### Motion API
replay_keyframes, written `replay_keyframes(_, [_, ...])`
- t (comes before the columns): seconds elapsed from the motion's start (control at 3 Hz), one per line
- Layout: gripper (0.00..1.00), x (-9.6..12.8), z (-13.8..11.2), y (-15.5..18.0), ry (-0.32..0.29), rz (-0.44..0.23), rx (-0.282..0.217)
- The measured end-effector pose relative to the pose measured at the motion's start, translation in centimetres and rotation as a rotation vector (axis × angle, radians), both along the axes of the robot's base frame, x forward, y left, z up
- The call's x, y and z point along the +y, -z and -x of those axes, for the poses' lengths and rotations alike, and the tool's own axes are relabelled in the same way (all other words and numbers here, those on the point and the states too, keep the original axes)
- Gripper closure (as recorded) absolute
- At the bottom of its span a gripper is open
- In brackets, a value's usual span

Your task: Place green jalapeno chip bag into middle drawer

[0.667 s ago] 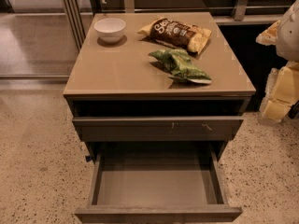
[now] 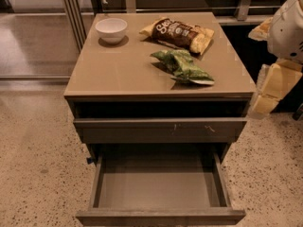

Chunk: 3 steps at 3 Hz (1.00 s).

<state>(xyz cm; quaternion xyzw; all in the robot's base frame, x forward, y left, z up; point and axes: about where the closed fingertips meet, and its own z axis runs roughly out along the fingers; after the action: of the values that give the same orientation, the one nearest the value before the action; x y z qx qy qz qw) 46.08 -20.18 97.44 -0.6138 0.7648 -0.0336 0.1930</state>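
The green jalapeno chip bag [image 2: 182,66] lies crumpled on the cabinet top [image 2: 118,74], right of centre, its whitish edge toward the front. The middle drawer [image 2: 160,183] is pulled wide open below, and its flat inside is bare. My gripper [image 2: 271,91], with pale yellow parts under a white arm [image 2: 286,25], hangs at the right edge of the view. It is beside the cabinet's right side, well apart from the bag, and holds nothing that I can see.
A larger dark brown and yellow chip bag [image 2: 180,33] lies at the back of the top. A white bowl [image 2: 111,30] stands at the back left. A shut drawer front with pale scratches [image 2: 161,129] sits above the open drawer. Speckled floor surrounds the cabinet.
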Motion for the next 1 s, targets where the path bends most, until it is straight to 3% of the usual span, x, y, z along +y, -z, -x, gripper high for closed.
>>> replay_keyframes(0.67, [0.0,7.8,-9.1,1.6,-0.064,-0.209,-0.125])
replay_keyframes(1.0, [0.0,11.2,-12.8,3.3,-0.053,-0.302,-0.173])
